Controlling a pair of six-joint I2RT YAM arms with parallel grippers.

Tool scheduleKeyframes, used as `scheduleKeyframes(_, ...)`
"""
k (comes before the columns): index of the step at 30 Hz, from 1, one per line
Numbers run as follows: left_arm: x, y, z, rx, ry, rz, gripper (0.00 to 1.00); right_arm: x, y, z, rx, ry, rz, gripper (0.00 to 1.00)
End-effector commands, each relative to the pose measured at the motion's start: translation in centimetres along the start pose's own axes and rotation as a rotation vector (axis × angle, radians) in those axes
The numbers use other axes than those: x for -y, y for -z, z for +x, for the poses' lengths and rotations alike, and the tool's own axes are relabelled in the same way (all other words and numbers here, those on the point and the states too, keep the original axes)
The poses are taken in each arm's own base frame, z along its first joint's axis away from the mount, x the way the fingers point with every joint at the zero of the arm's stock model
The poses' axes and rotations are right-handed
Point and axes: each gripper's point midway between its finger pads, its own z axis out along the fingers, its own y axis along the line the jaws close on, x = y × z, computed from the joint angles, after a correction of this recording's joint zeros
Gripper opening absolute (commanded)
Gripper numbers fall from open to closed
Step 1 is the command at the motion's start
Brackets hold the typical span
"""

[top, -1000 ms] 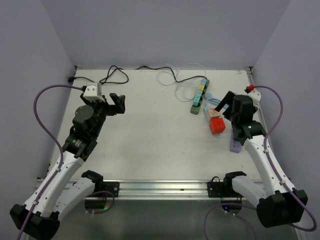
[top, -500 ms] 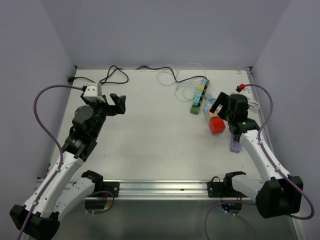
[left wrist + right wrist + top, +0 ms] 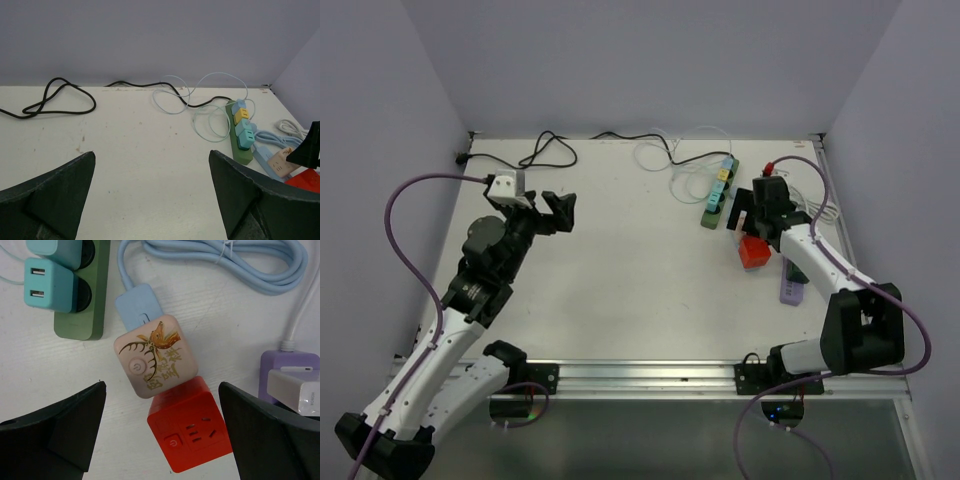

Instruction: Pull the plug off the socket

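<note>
A pink cube socket (image 3: 152,355) with a gold deer print lies pressed corner to corner against a red cube socket (image 3: 190,430). The pink cube is plugged into a pale blue power strip beneath it. My right gripper (image 3: 161,385) hovers open above both cubes, its fingers (image 3: 65,425) well clear on either side. From above, the right gripper (image 3: 748,212) covers the pink cube, and the red cube (image 3: 754,252) shows just below it. The left gripper (image 3: 548,212) hangs open over bare table at the left, holding nothing (image 3: 151,153).
A green power strip (image 3: 82,290) carries teal chargers (image 3: 50,285) beside the cubes. At the right, a purple socket (image 3: 287,370) holds a white plug (image 3: 297,395). A coiled pale blue cable (image 3: 225,260) lies beyond. A black cable (image 3: 550,150) loops at the back left.
My right gripper has come down and shifted slightly left, ending above the pink and red cubes. The left arm has barely moved.
</note>
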Motion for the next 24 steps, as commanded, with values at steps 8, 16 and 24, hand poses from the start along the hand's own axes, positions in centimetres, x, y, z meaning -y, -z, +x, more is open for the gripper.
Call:
scheduleKeyframes(8,2.3,0.3,-1.1,0.028,-0.027,0.087,1.0,-0.4,-0.3,1.6,-0.06,0.144,-0.01,0.99)
scheduleKeyframes(16,3.1,0.0,-1.3,0.045,-0.038,0.111,1.0,0.7,-0.4,3.2,-0.124,0.192,0.071,0.99)
scheduleKeyframes(24,3.4,-0.2,-0.7,0.03,-0.042,0.123,1.0,1.1,0.7,5.3,-0.177,0.161,0.051,0.99)
